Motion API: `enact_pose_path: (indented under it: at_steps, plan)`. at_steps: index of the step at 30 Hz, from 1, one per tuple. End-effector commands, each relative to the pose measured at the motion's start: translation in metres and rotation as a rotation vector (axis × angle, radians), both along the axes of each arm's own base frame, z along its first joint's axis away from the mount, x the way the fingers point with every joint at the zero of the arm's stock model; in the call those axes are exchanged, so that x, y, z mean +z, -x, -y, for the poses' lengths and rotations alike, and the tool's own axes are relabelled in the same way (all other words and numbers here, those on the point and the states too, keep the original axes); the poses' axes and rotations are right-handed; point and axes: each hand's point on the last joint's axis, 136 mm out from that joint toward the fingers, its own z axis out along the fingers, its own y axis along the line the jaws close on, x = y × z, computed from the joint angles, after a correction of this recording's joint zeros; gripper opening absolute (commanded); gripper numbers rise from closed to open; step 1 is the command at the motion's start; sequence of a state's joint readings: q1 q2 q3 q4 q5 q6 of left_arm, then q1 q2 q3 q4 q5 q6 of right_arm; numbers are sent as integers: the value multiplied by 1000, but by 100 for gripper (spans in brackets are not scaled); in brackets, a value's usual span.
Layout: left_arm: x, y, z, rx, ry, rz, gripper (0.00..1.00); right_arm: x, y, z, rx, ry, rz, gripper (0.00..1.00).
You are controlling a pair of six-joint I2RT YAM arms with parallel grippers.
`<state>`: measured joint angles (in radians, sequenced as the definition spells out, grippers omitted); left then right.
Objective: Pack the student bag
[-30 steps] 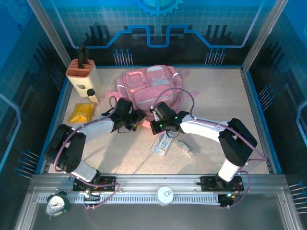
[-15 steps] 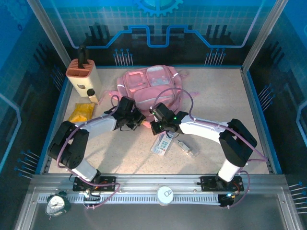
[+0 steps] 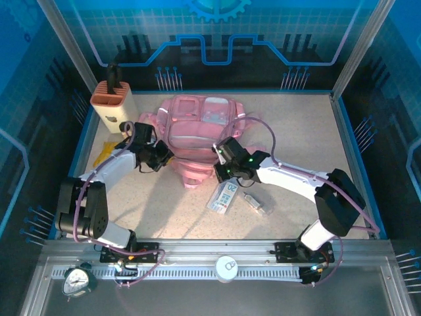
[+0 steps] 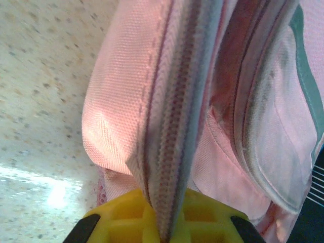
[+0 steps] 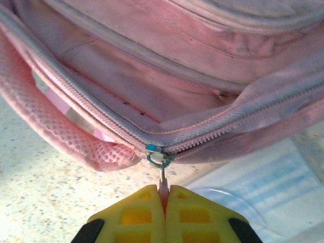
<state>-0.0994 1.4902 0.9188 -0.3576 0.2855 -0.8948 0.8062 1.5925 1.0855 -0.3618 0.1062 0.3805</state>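
The student bag (image 3: 200,125), a soft pink backpack, lies at the table's middle back with its main zip partly open. In the right wrist view the opening (image 5: 152,96) shows a pink lining. My left gripper (image 3: 160,156) is at the bag's left side, shut on the bag's zipped edge (image 4: 174,152), which runs down between the yellow fingers (image 4: 126,217). At the bag's near edge my right gripper (image 3: 224,172) is shut on the pink zipper pull (image 5: 163,188), just below the metal slider (image 5: 158,155).
A tan knife block (image 3: 113,104) stands at the back left. A yellow packet (image 3: 103,158) lies partly under the left arm. A white-and-blue packet (image 3: 225,196) and a clear item (image 3: 258,203) lie just near of the bag. An alarm clock (image 3: 77,280) sits off the table's front left.
The left gripper has moved left and away, pulling the bag's edge with it. The bag has spread wider and its opening has grown. The right gripper shifted slightly right.
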Motion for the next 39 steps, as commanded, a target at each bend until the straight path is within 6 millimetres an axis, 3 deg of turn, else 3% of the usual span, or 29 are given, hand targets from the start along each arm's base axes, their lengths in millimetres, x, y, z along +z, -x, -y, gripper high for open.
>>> enact_pose_path:
  at_steps: [1, 4, 10, 12, 17, 24, 35, 39]
  plan:
    - [23, -23, -21, -4, -70, 98, 3, -2, 18, -30, 99, -54, -67, 0]
    - [30, -15, -14, -2, -20, 116, 25, -10, 14, -32, 79, -57, -69, 0]
    - [43, 22, 20, 84, 111, 121, 41, -13, 13, -30, 90, -62, -56, 0]
    - [48, 32, 42, 84, 131, 126, 47, -17, 14, -30, 88, -57, -64, 0]
    - [39, 49, 94, 116, 229, 88, 50, -20, 12, -28, 71, -59, -52, 0]
    - [14, 42, 126, 164, 257, 13, 46, -25, 13, -26, 61, -56, -60, 0]
    - [-31, 42, 101, 305, 88, -96, 36, -28, 11, -31, 64, -58, -53, 0]
    - [-33, 40, 92, 311, 45, -82, 17, -32, 9, -24, 45, 2, -43, 0]
